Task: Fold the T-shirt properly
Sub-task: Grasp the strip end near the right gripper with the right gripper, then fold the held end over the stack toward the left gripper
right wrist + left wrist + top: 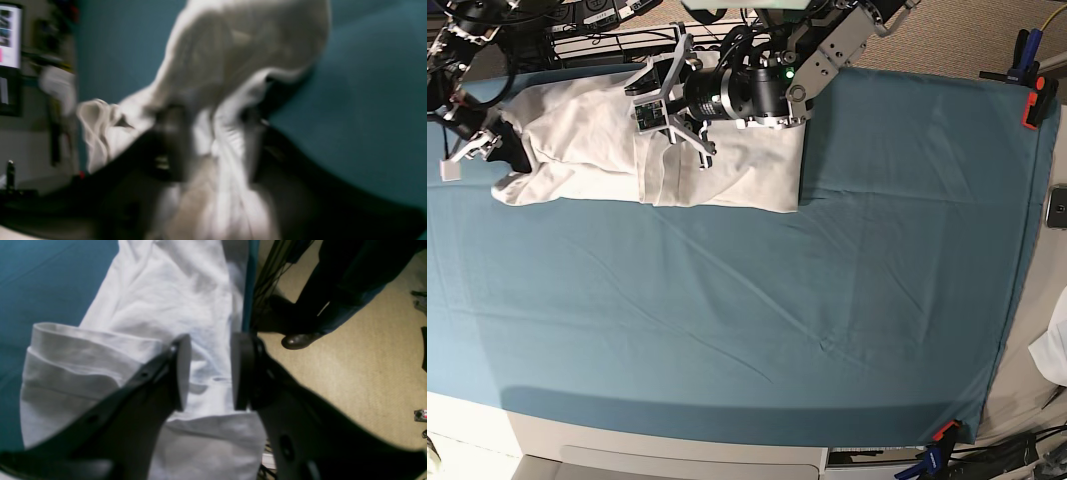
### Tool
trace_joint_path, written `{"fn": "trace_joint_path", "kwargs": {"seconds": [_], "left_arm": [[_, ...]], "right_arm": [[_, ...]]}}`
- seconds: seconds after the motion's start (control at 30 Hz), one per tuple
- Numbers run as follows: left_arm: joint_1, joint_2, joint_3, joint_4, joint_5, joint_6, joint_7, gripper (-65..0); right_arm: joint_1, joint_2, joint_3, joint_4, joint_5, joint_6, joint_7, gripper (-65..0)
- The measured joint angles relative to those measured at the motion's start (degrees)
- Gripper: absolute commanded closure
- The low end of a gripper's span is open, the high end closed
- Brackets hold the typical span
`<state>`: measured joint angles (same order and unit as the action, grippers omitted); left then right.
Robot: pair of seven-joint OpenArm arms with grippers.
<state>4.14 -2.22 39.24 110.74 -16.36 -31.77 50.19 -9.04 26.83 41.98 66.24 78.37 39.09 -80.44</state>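
Left gripper (210, 371) apparently above T-shirt (166, 300)

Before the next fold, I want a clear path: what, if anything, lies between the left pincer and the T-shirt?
Nothing visible: the left pincer hangs open directly over the T-shirt, with only white fabric showing between its jaws.

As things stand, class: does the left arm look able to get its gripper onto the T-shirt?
Probably yes. The left gripper hangs open directly over the T-shirt, with nothing visible between its fingers and the cloth.
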Motion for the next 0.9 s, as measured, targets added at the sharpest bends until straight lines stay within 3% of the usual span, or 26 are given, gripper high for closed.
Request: {"fn": "trace_joint_path", "kwargs": {"seconds": [0.07, 0.1, 0.27, 0.37, 0.53, 0.7, 0.9], "left_arm": [[0.00, 0.00, 0.00, 0.00, 2.03, 1.64, 0.57, -21.6], [0.00, -0.02, 0.00, 0.00, 2.95, 2.58, 1.01, -21.6], [0.11, -0.24, -0.15, 0.85, 3.69, 3.98, 2.97, -21.3], [0.13, -1.05, -0.35, 3.76, 5.70, 6.93, 3.82, -18.7], [0.96, -3.91, -5.60, 8.85, 9.31, 9.73, 3.80, -18.7], [3.93, -8.50, -12.85, 10.88, 9.25, 9.70, 3.80, -18.7], [7.63, -14.32, -19.32, 11.58, 6.58, 9.70, 3.80, -18.7]], "right_arm": [[-0.02, -1.68, 0.00, 0.00, 0.04, 0.42, 0.13, -1.9], [-0.02, -2.40, 0.00, 0.00, 0.07, 0.46, 0.15, 0.0], [-0.13, -4.50, 0.33, 0.35, 2.29, 0.61, 0.52, 0.0], [-1.20, -6.88, 0.17, 4.87, 4.44, 0.48, 0.35, 0.0], [-6.84, -12.00, 0.17, 24.17, 4.02, 0.33, -0.15, 0.0], [-11.91, -21.14, -0.20, 45.83, 4.00, 0.63, -0.83, 0.0], [-15.08, -29.44, -10.80, 58.10, -9.51, 0.83, -1.14, 0.0]]}}
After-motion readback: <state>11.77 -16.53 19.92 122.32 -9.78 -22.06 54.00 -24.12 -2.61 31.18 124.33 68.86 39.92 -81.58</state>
